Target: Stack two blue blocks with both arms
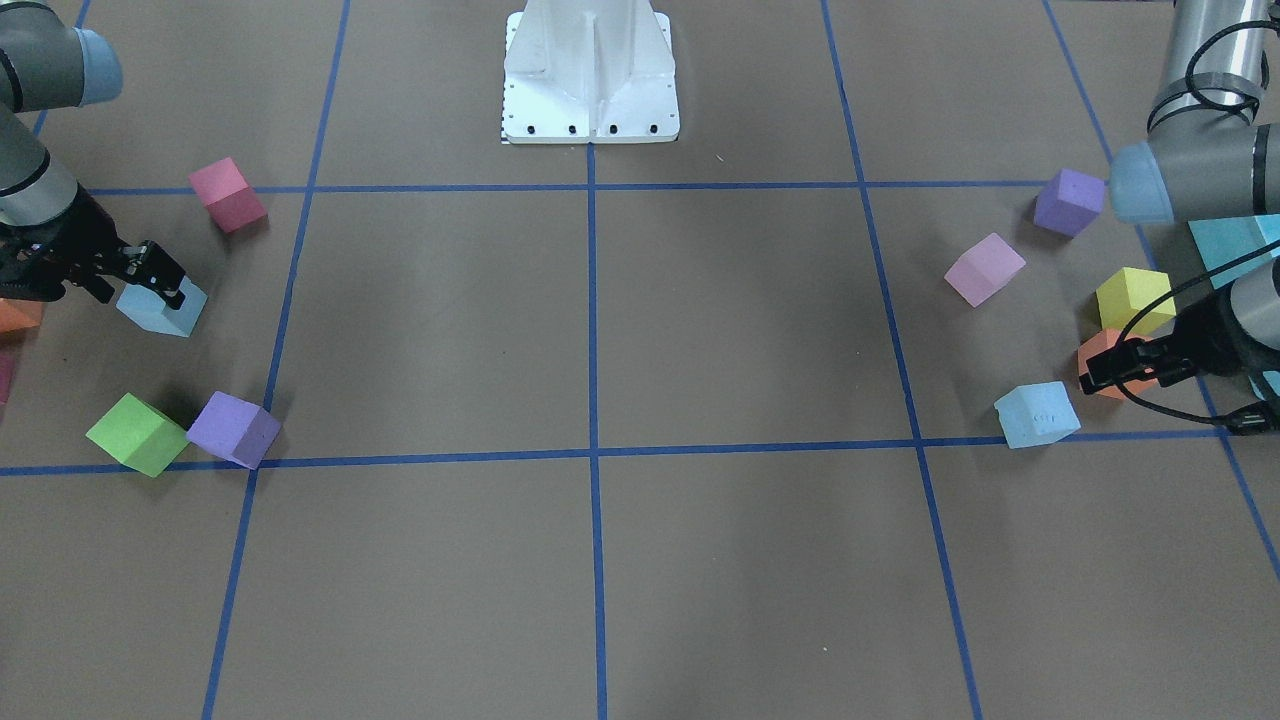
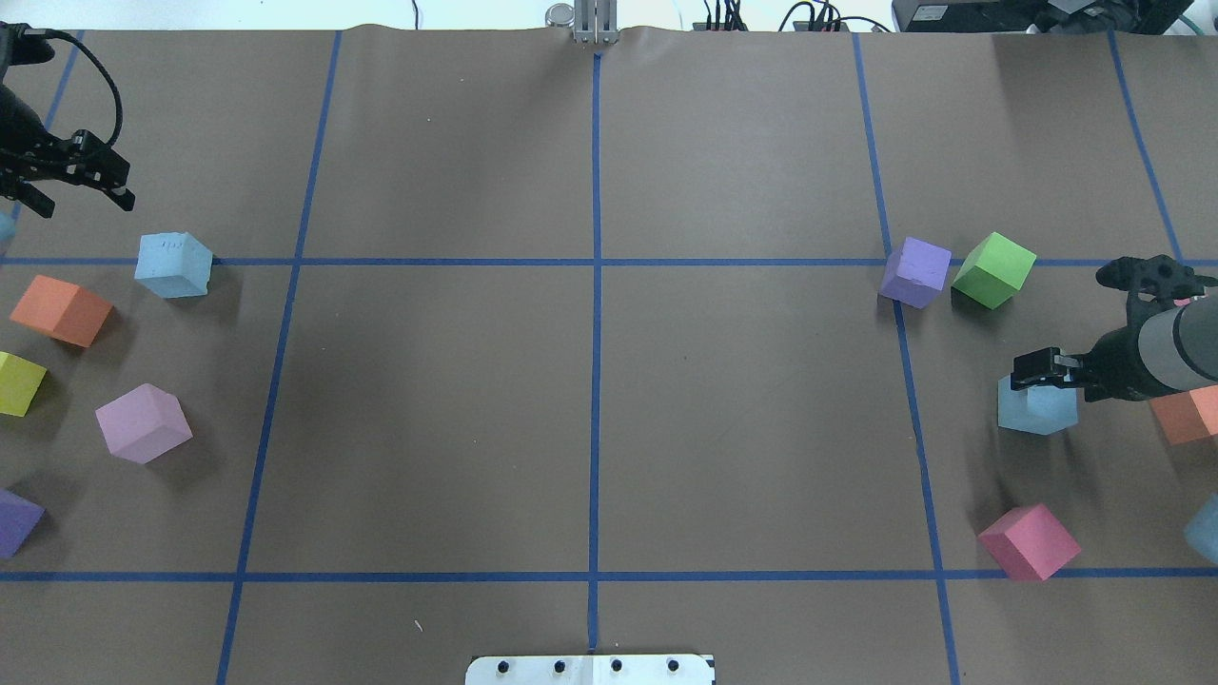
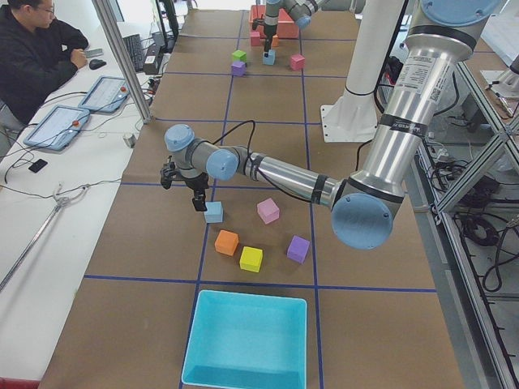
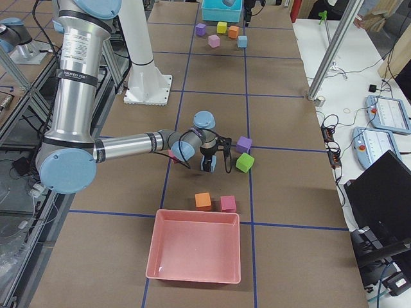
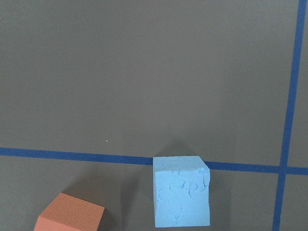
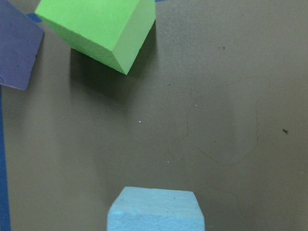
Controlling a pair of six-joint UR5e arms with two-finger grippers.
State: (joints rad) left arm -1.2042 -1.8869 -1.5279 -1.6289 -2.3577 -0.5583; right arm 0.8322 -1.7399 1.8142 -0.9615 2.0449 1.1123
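Observation:
One pale blue block [image 2: 173, 264], scuffed on a side [image 5: 182, 197], lies on the brown table near a blue tape line. My left gripper [image 2: 81, 198] is open and empty, hovering just beyond it on its far side. It also shows in the front view [image 1: 1100, 372], close to that block [image 1: 1037, 413]. The second blue block [image 2: 1037, 411] sits below the fingers of my right gripper [image 2: 1042, 376], which is still open above it. Its top fills the bottom of the right wrist view [image 6: 156, 209]. It is not lifted.
An orange cube [image 2: 62, 309], a yellow one [image 2: 19, 382] and a pink one [image 2: 143, 423] lie near the left block. A green cube [image 2: 994, 269], a purple one [image 2: 915, 271] and a red one [image 2: 1030, 542] lie around the right block. A teal bin [image 3: 243, 340] and a pink bin [image 4: 192, 253] stand at the table ends.

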